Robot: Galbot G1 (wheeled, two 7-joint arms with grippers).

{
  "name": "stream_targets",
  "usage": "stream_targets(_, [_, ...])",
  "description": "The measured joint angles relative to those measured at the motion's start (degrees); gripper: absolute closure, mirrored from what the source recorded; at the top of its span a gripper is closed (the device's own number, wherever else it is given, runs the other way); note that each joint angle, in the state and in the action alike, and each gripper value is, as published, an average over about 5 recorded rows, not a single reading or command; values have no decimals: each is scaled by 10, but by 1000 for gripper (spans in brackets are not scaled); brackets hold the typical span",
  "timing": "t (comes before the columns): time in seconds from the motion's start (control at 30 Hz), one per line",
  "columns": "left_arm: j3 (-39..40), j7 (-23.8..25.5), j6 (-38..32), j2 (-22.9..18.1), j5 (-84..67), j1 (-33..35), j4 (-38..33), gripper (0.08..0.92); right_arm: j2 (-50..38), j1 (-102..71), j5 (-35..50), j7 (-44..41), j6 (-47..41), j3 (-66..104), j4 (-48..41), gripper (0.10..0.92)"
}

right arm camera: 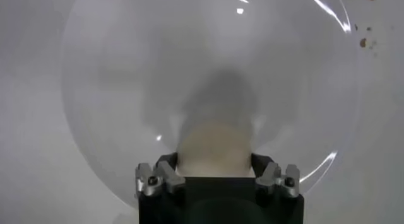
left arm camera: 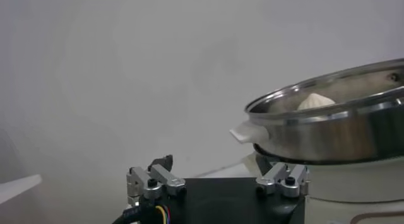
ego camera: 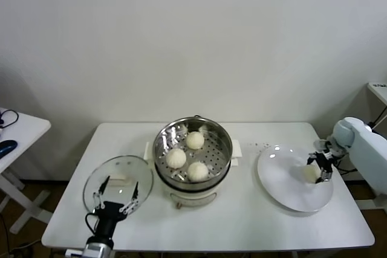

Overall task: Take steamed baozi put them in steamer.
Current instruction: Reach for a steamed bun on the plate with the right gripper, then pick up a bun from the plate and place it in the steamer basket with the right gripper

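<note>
- White table (ego camera: 242, 222) against a plain white wall; steamer (ego camera: 193, 152) at frame centre, three baozi seen on its perforated tray.
- Glass lid (ego camera: 118, 182) lies lower left; left gripper (ego camera: 115, 199) is parked over it, jaws spread wide, nothing held.
- Fourth baozi (ego camera: 311, 173) sits on the white plate (ego camera: 284, 179), right of frame.
- Right gripper (ego camera: 320, 168) is placed around that baozi, one finger on each side, jaws partly open; a firm grip can't be confirmed from the wrist view (right arm camera: 214, 181).
- Judged step: closing on the last baozi.
- Advice: the squeeze should be kept light, the dough looks soft; contact on both sides should be confirmed before lifting straight up, then the steamer rim cleared and the bun set in the free tray spot.
</note>
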Motion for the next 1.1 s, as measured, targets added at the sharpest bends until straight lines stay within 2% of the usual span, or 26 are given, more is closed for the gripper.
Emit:
stream_targets(0.43, [-3,0,-3,0,-1,5,-1,177,-4,11,13,0,-4,-6,-1,335])
stream_targets(0.67, [-4,0,-5,0,-2,4,-1,177,-14,37,48,2,-16,-43,17,341])
stream_targets(0.87, [-1,0,-5,-2,-3,1,-4,177,-25,105,130,7,-39,-132,53,346])
stream_targets(1.1, [8,0,-7,-4,0,-4,-4,177,-18,252,292,17,-94,-302,122,347])
